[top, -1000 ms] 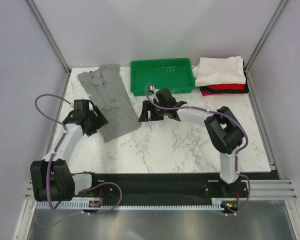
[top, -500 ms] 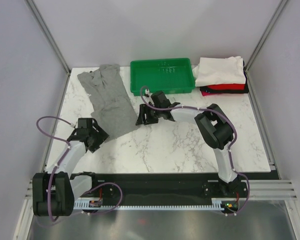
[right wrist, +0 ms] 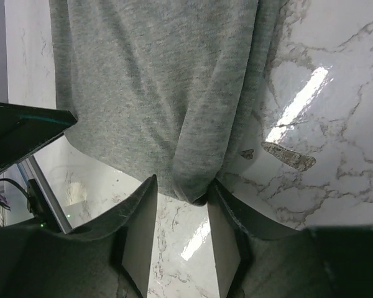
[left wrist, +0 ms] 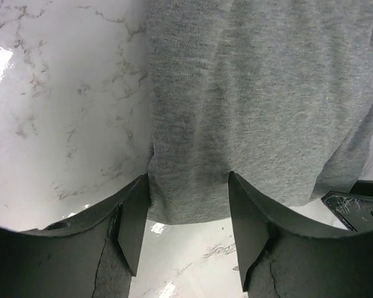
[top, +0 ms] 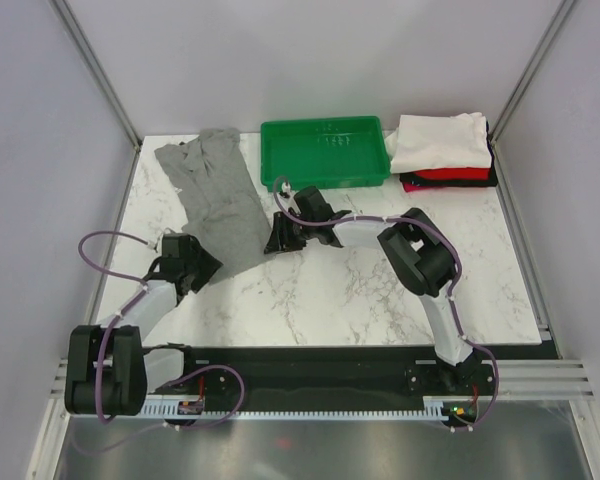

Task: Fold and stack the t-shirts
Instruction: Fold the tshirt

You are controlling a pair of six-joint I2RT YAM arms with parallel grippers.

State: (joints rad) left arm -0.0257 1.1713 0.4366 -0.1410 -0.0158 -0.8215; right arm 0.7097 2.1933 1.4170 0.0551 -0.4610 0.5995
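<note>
The large heather-grey t-shirt (top: 218, 200) lies crumpled flat at the back left of the marble table. My left gripper (top: 198, 264) is open at its near hem; in the left wrist view the hem (left wrist: 193, 211) lies between my spread fingertips, midway point (left wrist: 188, 189). My right gripper (top: 275, 238) is open at the shirt's near right corner; in the right wrist view a fold of grey cloth (right wrist: 196, 167) sits between the fingers, against the right one, gripper (right wrist: 181, 194). The folded white shirt (top: 440, 140) tops the red (top: 458, 173) and black ones at the back right.
A green plastic tray (top: 325, 150) stands at the back middle, between the grey shirt and the folded stack. Metal frame posts rise at both back corners. Bare marble (top: 360, 290) lies in front of the arms.
My left gripper came down to the shirt's near hem. My right gripper slid left to the shirt's near right corner. The shirt has not moved.
</note>
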